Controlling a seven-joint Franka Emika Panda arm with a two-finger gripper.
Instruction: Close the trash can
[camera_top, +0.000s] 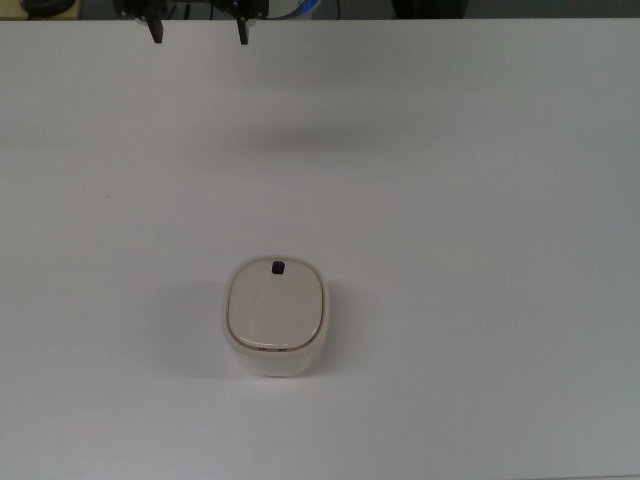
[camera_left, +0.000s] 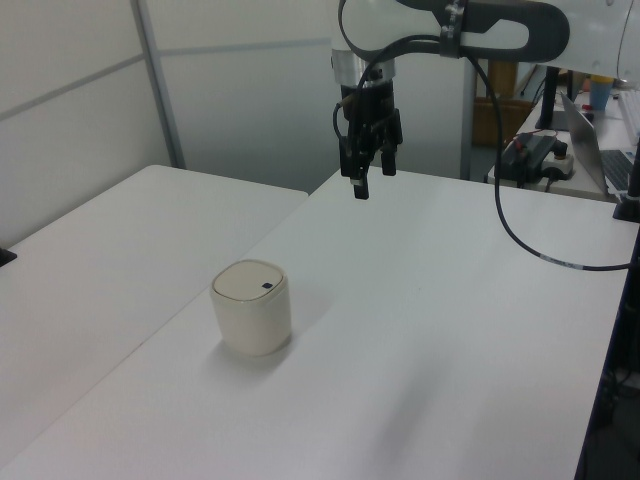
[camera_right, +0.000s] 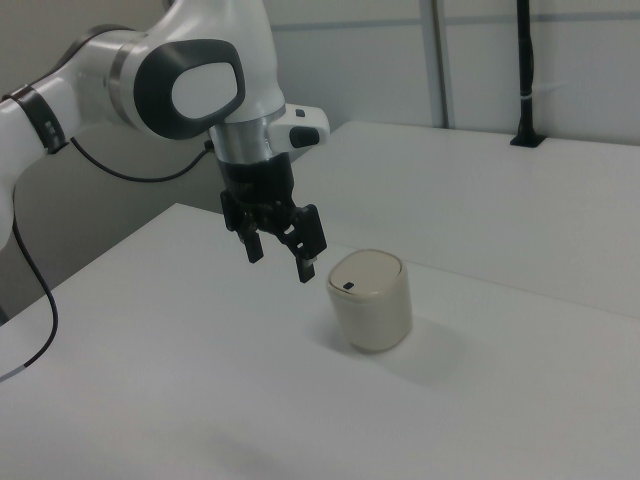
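Little seems left to go wrong, since the lid (camera_top: 276, 308) of the trash can (camera_top: 276, 318) is seen lying flush on its body, with the small black latch mark (camera_top: 278, 267) at the edge toward the arm; the closing is judged done. What risk remains would come from a low return sweep of the arm: the light bin could be knocked over or slid along the smooth tabletop (camera_top: 480, 200), and a glancing touch at the latch edge might pop the lid open again. The gripper (camera_left: 369, 177) is held high in the air, well apart from the trash can and behind it in the left view, its fingers (camera_right: 307, 255) spread apart and nothing held between them. The trash can is stood upright on the white tabletop, alone, with bare surface all around it. A seam between two table sections is seen beside the trash can in the left view. Pale partition panels (camera_left: 80, 100) are seen beyond the trash can, and a black cable (camera_left: 520, 230) is hung from the arm. A cluttered desk (camera_left: 560, 160) is visible far behind.
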